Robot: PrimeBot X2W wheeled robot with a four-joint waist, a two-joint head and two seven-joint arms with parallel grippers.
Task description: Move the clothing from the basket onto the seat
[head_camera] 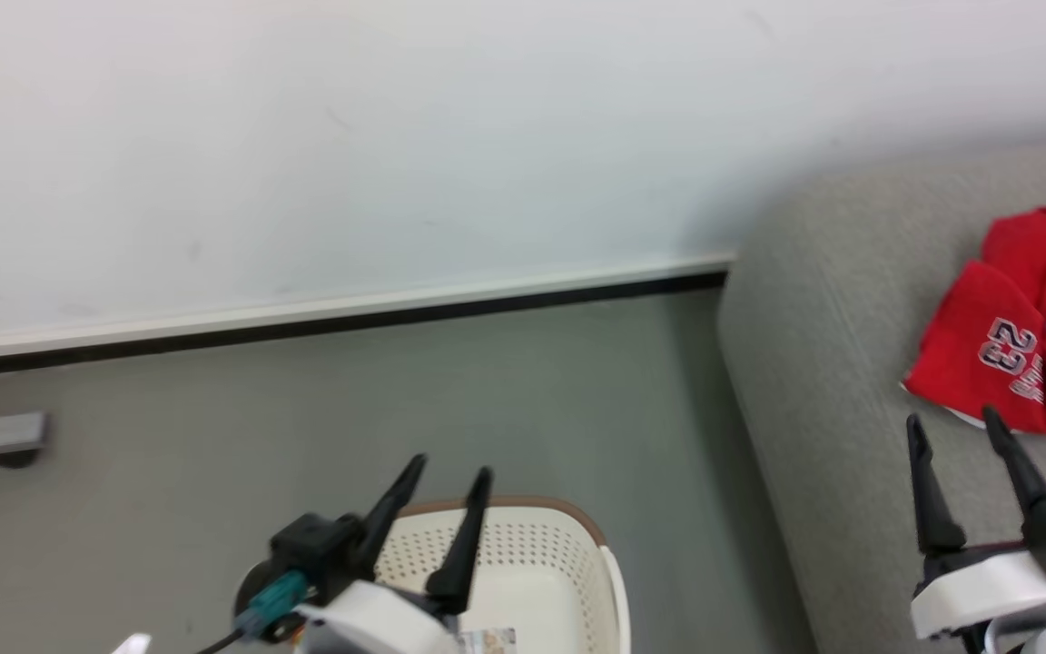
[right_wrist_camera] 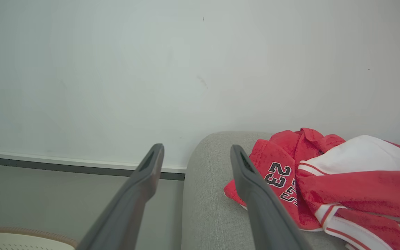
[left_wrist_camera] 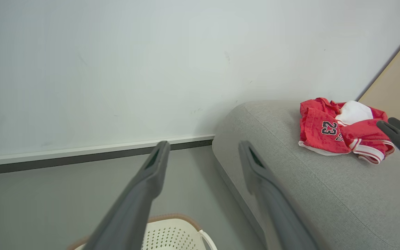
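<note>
White wall [head_camera: 396,136] behind: clothing [head_camera: 1004,336] lies on the seat [head_camera: 832,300]; left tool [head_camera: 451,465], above the basket [head_camera: 523,545], and right tool [head_camera: 952,416] both spread, empty.

Bare grey floor [head_camera: 487,400] lies open between the basket [head_camera: 523,545] and the wall [head_camera: 396,136]. The seat [head_camera: 832,318] blocks the right, bare beside the clothing [head_camera: 986,336].

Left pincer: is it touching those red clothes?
Apart. The head view shows the left pincer over the basket, with floor and bare sofa between it and the red clothes.
</note>
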